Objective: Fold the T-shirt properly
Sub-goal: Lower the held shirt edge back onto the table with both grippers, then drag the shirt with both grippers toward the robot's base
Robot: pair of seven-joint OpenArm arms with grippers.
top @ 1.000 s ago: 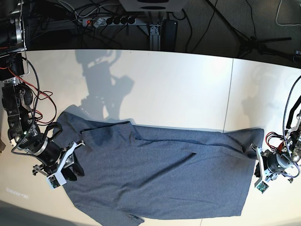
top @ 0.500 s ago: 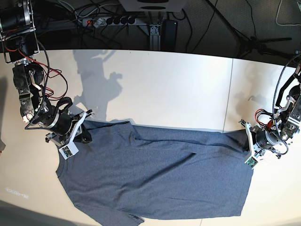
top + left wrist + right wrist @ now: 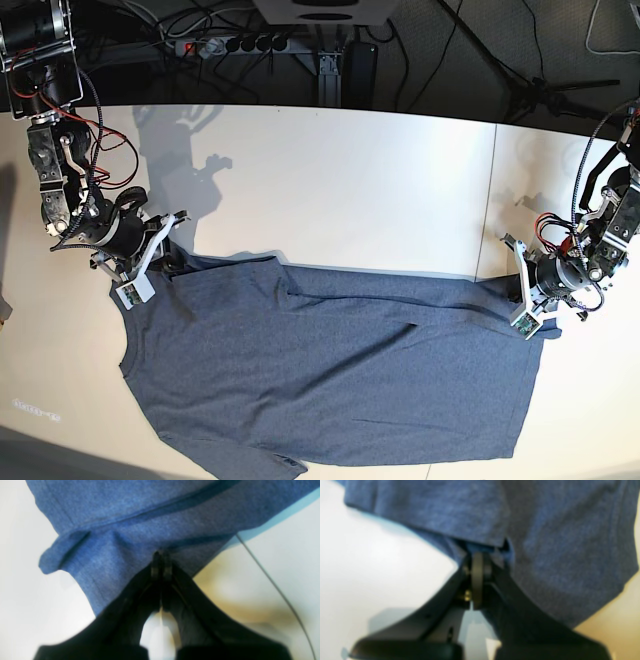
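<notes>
White matte tabletop (image 3: 350,180): seen whole only in the base view. Heathered blue-grey cotton T-shirt (image 3: 330,370): spread flat across the near half of the tabletop, plain side up, lower edge cut off by the frame only at lower left. Left gripper (image 3: 160,562), black: clenched on a puckered fold at the shirt's edge; pinch shown only by the wrist view. Right gripper (image 3: 480,565): clamped on a doubled hem; picture blurred.
</notes>
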